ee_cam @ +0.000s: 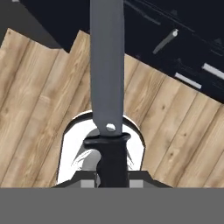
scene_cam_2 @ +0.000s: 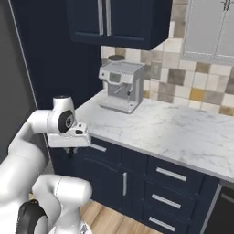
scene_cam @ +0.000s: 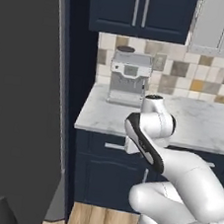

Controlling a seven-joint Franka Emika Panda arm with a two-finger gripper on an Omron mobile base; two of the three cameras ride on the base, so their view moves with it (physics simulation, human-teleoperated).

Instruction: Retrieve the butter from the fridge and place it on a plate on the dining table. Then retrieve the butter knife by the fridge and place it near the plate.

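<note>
My gripper [ee_cam: 112, 177] is shut on the butter knife [ee_cam: 106, 78]. In the hand view its black handle sits low between the fingers and its long grey blade reaches up over the wooden floor. The hand [scene_cam_2: 68, 137] hangs in front of the navy drawers, just below the counter edge, pointing down. The matte grey fridge [scene_cam: 21, 98] rises at the left, close beside the arm. The butter, the plate and the dining table are out of view.
A silver coffee machine [scene_cam: 129, 79] stands at the back of the marble counter [scene_cam_2: 173, 128]. Navy drawers with metal handles [scene_cam_2: 171, 173] run under it and navy wall cabinets [scene_cam: 141, 10] hang above. Wooden floor [ee_cam: 39, 100] lies below the hand.
</note>
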